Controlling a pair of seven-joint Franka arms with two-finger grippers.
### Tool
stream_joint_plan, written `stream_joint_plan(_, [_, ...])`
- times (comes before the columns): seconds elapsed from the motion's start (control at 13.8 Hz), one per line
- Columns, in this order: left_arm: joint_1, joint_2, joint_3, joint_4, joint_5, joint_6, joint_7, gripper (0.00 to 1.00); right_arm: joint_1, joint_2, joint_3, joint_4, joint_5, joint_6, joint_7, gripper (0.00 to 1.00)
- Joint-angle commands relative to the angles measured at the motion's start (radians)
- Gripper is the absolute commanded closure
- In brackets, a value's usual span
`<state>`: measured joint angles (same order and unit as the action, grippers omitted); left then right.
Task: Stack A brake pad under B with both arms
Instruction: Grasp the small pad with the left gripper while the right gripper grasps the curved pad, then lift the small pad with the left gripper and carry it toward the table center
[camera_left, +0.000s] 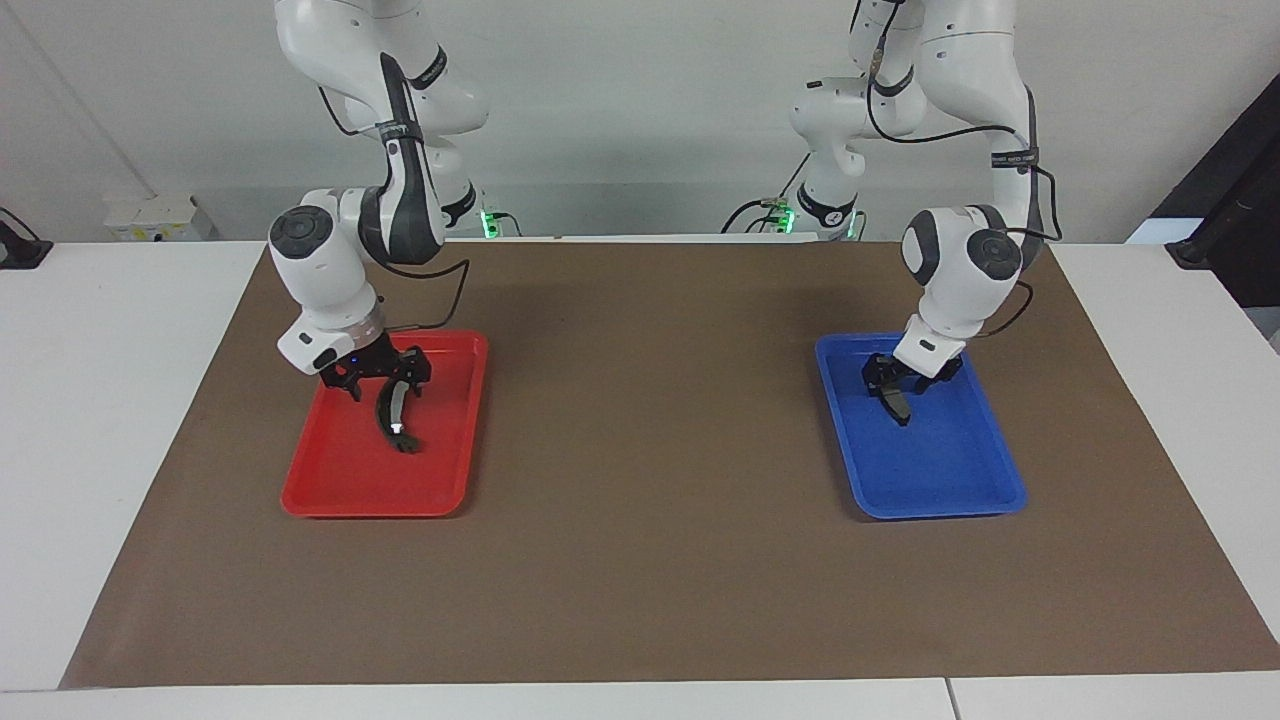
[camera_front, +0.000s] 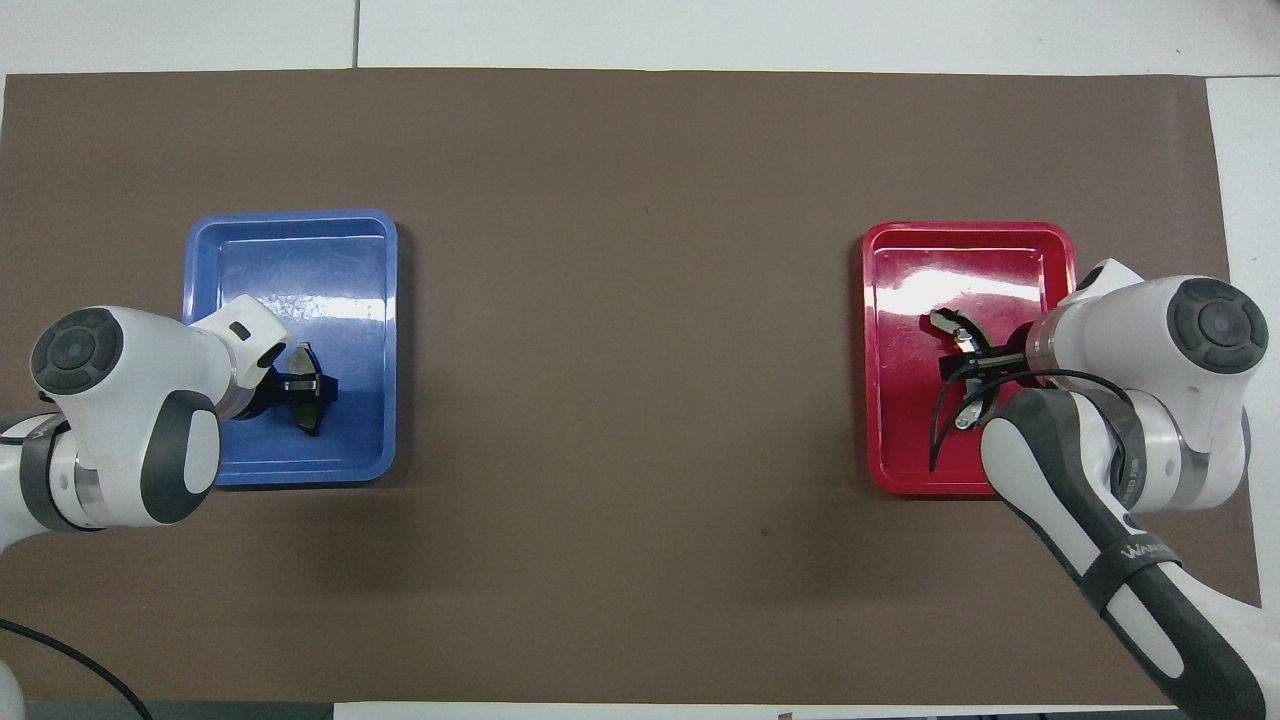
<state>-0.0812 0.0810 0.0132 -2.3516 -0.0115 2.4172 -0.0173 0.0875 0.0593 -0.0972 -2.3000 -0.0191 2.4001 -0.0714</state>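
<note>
A brown mat (camera_left: 640, 560) is spread over the table, and two trays are set on it: a red tray (camera_left: 330, 490) toward the right arm's end and a blue tray (camera_left: 950, 480) toward the left arm's end.

The right arm is bent down from its base, its wrist tilted so that the right gripper (camera_left: 385, 385) is lowered into the red tray. B (camera_left: 393, 412), the long curved piece with the pale strip, is between its open fingers near one end; the rest of the piece is below the fingers with its lower tip at the tray floor, though touching cannot be told. In the overhead view the piece (camera_front: 962, 378) is seen crossing the fingertips.

The left arm is folded likewise, its wrist pointed down into the blue tray. The left gripper (camera_left: 900, 385) is closing on the A brake pad (camera_left: 897, 404), the short dark pad, which is on edge just under the fingertips, at the tray floor. From overhead the pad (camera_front: 306, 392) is seen crosswise to the fingers.
</note>
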Motion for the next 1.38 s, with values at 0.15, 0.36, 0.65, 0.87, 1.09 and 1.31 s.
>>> stream_joint_plan(0.15, [-0.002,-0.024,-0.004,-0.006,0.002,-0.035,-0.009,0.95,-0.031,0.031,0.008,-0.029,0.019,0.056,-0.065,0.01])
stream_joint_plan(0.36, [-0.005,-0.03,-0.004,0.056,0.002,-0.122,-0.01,0.97,-0.034,0.045,0.007,-0.03,0.021,0.059,-0.082,0.01])
stream_joint_plan(0.65, [-0.031,-0.036,-0.015,0.245,0.002,-0.367,-0.029,0.99,-0.031,0.042,0.008,-0.056,0.019,0.071,-0.087,0.04])
stream_joint_plan(0.87, [-0.11,-0.027,-0.015,0.345,0.002,-0.44,-0.162,0.99,-0.031,0.037,0.008,-0.061,0.019,0.071,-0.112,0.16])
stream_joint_plan(1.09, [-0.196,-0.014,-0.015,0.353,-0.017,-0.394,-0.226,0.99,-0.031,0.04,0.007,-0.061,0.021,0.068,-0.149,0.61])
stream_joint_plan(1.31, [-0.319,0.083,-0.015,0.4,-0.039,-0.316,-0.386,0.99,-0.025,0.043,0.008,-0.049,0.019,0.063,-0.134,1.0])
